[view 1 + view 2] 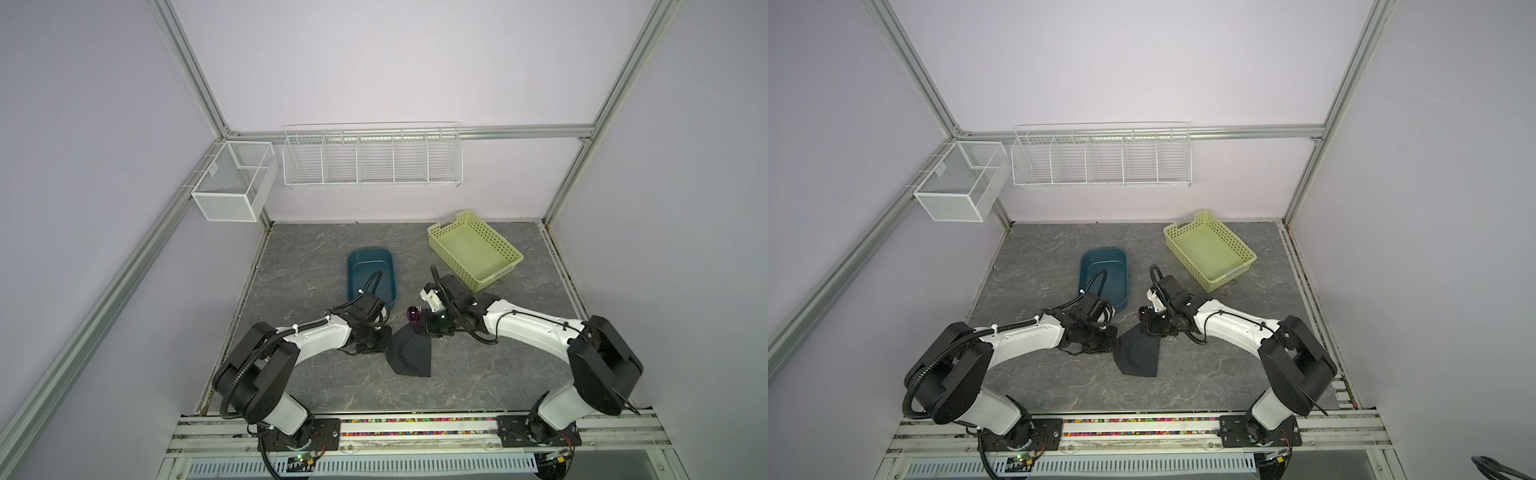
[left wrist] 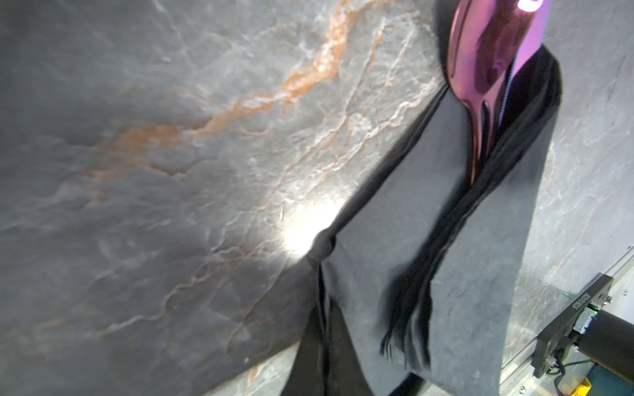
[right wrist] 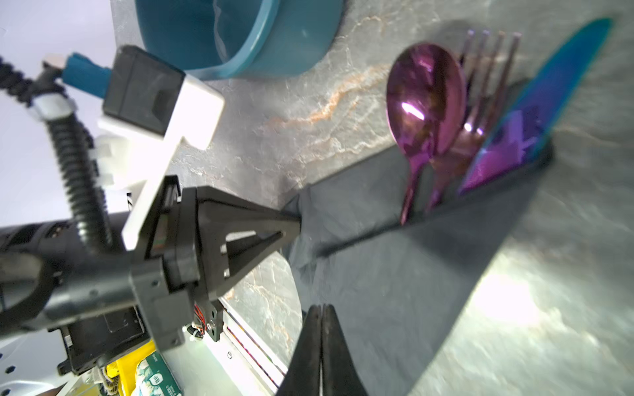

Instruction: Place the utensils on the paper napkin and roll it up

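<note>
Paper napkin (image 3: pixel 394 274): my left gripper (image 3: pixel 297 223) pinches one bunched corner, fingers closed on it. My right gripper (image 3: pixel 322 310) is pressed together over the napkin's right side. The right wrist view shows the spoon (image 3: pixel 425 99), fork (image 3: pixel 487 85) and knife (image 3: pixel 555 92) side by side, heads poking from the fold. Both top views catch only the spoon head, with the napkin mid-table between my arms. The teal tub (image 1: pixel 351 274) sits just behind my left wrist. The green basket (image 1: pixel 498 241) lies beyond my right arm.

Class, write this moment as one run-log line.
left gripper: shut on paper napkin | right gripper: shut | utensils: in fold, heads out
</note>
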`<state>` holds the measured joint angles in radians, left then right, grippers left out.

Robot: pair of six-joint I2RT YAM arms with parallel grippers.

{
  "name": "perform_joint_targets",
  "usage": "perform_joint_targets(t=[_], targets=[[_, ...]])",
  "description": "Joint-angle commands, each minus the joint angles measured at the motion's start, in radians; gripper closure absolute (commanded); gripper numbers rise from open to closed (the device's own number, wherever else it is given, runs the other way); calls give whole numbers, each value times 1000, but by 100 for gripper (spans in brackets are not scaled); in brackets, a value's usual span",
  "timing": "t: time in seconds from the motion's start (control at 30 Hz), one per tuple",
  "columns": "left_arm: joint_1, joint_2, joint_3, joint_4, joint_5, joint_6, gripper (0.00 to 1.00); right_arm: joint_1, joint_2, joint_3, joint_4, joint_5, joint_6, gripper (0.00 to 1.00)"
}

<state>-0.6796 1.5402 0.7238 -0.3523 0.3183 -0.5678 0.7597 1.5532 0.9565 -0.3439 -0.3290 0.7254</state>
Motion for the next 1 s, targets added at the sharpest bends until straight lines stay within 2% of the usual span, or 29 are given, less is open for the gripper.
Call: perform_joint_targets(t=[0.0, 0.17, 0.37, 0.63, 0.97], targets=[[3, 15, -8, -19, -16, -5, 93, 28, -25, -61, -127, 20, 12, 92], [3, 14, -4, -24, -21, -4, 93, 102, -35, -121, -102, 19, 58, 92], [3, 10, -1, -26, -19, -7, 94, 175, 43, -124, -33, 29, 107, 93], [3, -8, 2, -42, -22, -3, 94, 190, 108, -110, 13, 39, 118, 93], [3, -15, 1, -40, -22, -10, 95, 190, 70, -90, 9, 42, 106, 93]])
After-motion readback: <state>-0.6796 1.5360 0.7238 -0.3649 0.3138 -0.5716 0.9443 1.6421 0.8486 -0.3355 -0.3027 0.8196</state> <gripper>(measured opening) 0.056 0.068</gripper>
